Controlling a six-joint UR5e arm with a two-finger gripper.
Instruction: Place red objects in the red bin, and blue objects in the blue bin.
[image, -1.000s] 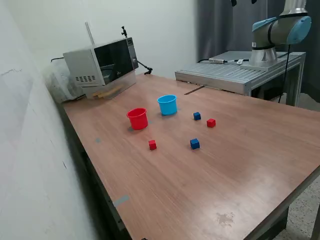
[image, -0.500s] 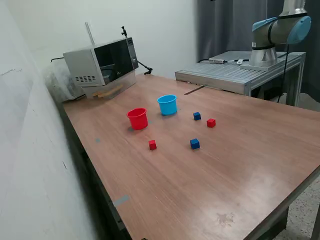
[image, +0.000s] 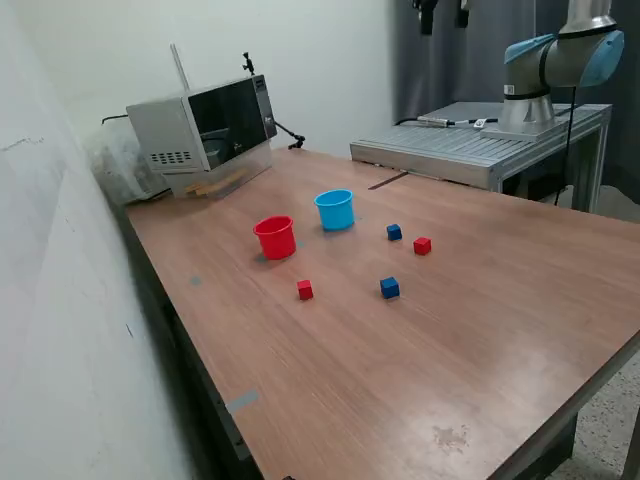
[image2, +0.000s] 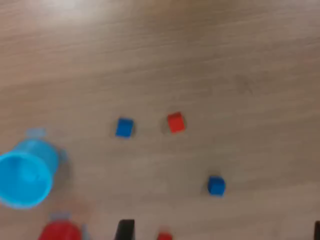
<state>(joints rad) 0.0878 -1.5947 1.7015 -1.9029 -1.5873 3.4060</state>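
Observation:
The red cup (image: 275, 237) and the light blue cup (image: 336, 209) stand upright side by side on the wooden table (image: 480, 330). One dark blue cube (image: 394, 232) and one red cube (image: 422, 245) lie to the exterior view's right of the blue cup. Another red cube (image: 304, 289) and another blue cube (image: 389, 288) lie nearer the front. My gripper (image: 443, 12) hangs high above the table's far side, open and empty. The wrist view shows the blue cup (image2: 25, 172), the red cup's edge (image2: 60, 232), two blue cubes (image2: 124, 127) (image2: 216, 185) and both red cubes (image2: 175, 122) (image2: 164, 236).
A microwave (image: 205, 125) stands at the table's far corner on the exterior view's left, next to the white wall. A metal platform (image: 470, 150) carries the arm's base (image: 530, 105) behind the table. The table's front edge is on the exterior view's right.
The gripper's fingers have come down into the top of the exterior view and shifted toward that view's left. The cups and cubes have not moved.

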